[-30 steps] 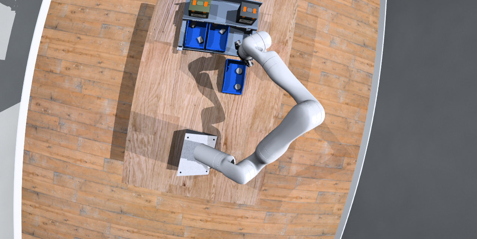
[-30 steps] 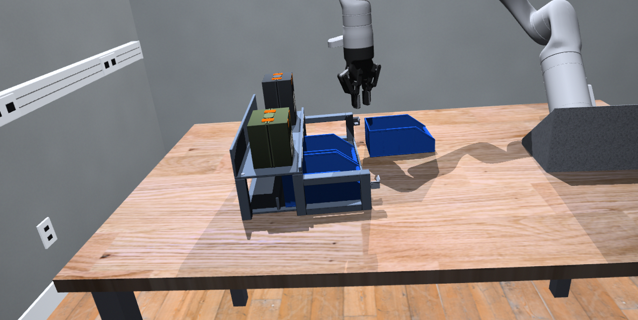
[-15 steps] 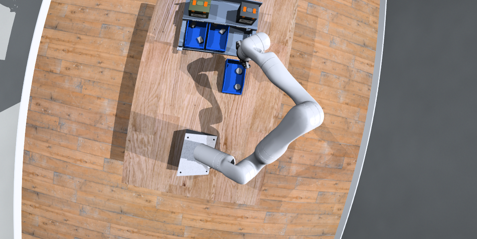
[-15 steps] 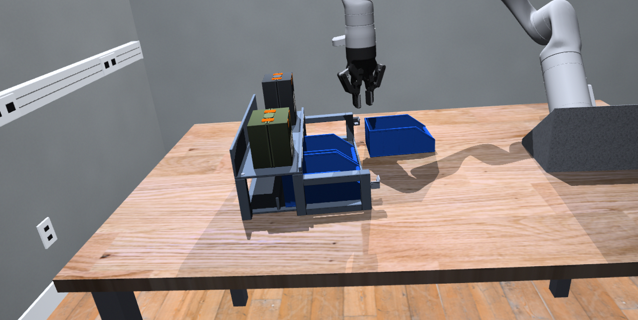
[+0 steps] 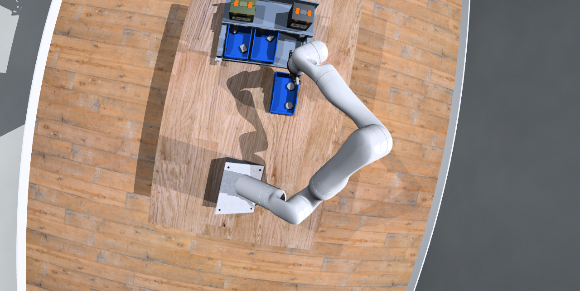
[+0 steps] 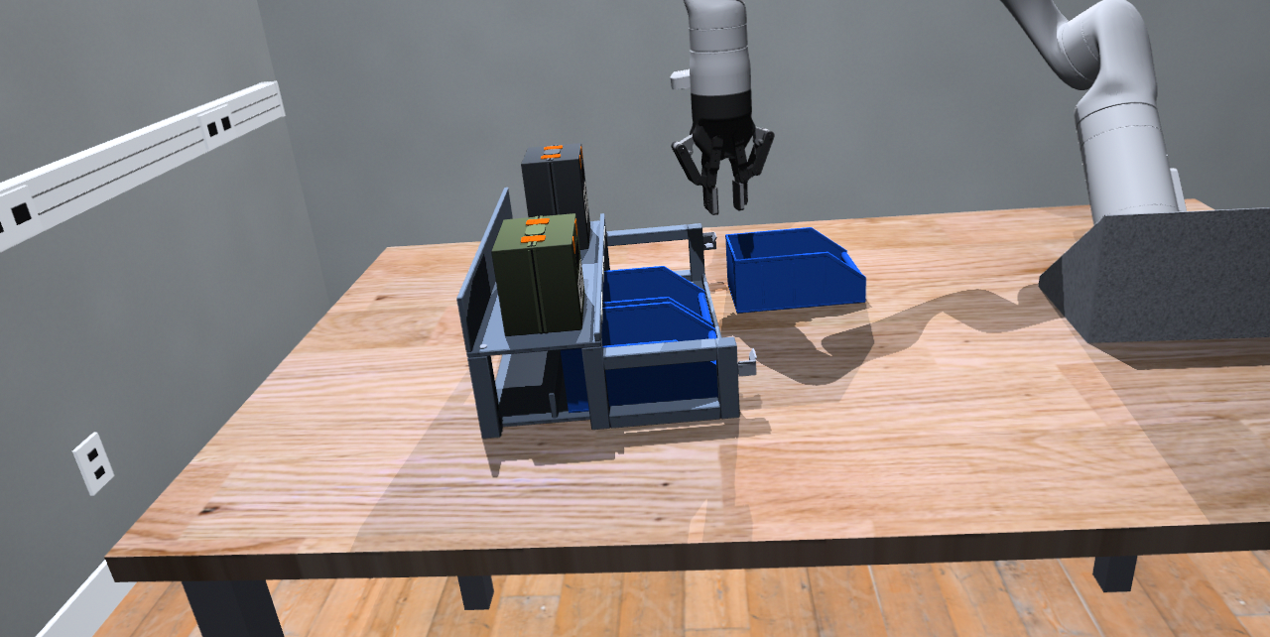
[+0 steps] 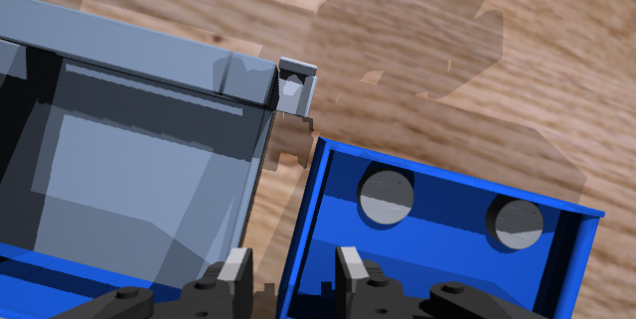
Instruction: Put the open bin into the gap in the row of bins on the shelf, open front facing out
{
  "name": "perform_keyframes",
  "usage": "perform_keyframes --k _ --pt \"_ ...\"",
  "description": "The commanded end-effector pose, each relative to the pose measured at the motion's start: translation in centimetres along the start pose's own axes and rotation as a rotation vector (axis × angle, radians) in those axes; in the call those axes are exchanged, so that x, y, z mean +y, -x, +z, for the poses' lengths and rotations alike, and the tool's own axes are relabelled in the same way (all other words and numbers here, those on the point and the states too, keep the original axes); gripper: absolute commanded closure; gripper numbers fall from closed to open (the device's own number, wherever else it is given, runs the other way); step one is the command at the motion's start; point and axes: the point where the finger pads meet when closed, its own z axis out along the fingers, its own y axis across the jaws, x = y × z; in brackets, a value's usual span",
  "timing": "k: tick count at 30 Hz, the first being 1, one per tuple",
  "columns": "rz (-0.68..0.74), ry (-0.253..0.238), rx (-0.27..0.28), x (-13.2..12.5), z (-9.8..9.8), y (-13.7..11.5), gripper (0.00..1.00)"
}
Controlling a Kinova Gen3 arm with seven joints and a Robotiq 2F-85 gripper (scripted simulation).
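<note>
Exterior view: the fingers (image 5: pixel 294 65) (image 6: pixel 726 211), partly apart and empty, hover above the shelf's (image 5: pixel 259 22) (image 6: pixel 596 384) (image 7: pixel 174 68) front side; the loose bin (image 5: pixel 279 98) (image 6: pixel 795 282) (image 7: pixel 432 254) before it awaits grasping, lifting and insertion.

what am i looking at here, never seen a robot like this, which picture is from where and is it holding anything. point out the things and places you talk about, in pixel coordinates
This is one white jointed arm (image 5: pixel 340 98) (image 6: pixel 719 47) ending in a black two-fingered hand (image 6: pixel 726 199) (image 7: pixel 294 274). The top picture looks down on everything, the exterior one looks across the table (image 5: pixel 194 127) (image 6: pixel 399 491), and the wrist one looks past the fingers.

On the table stands a grey shelf (image 5: pixel 263 23) (image 6: pixel 727 380) with two blue bins in a row, a gap beside them, and a green case (image 5: pixel 242 7) (image 6: pixel 535 278) and a dark grey case (image 5: pixel 302 15) (image 6: pixel 552 180) on top. In front sits another blue bin (image 5: pixel 279 94) (image 6: pixel 795 282) (image 7: pixel 397 239) with two round parts. The hand is partly open above its back edge, holding nothing.
</note>
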Motion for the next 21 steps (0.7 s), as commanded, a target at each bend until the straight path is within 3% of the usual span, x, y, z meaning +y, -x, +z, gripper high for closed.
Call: perform_keyframes --k 1,3,21 --pt "0.144 -0.002 0.000 0.05 -0.11 0.10 0.61" --pt "0.248 -0.002 0.000 0.11 -0.14 0.18 0.61" --pt "0.248 -0.002 0.000 0.12 -0.12 0.15 0.61"
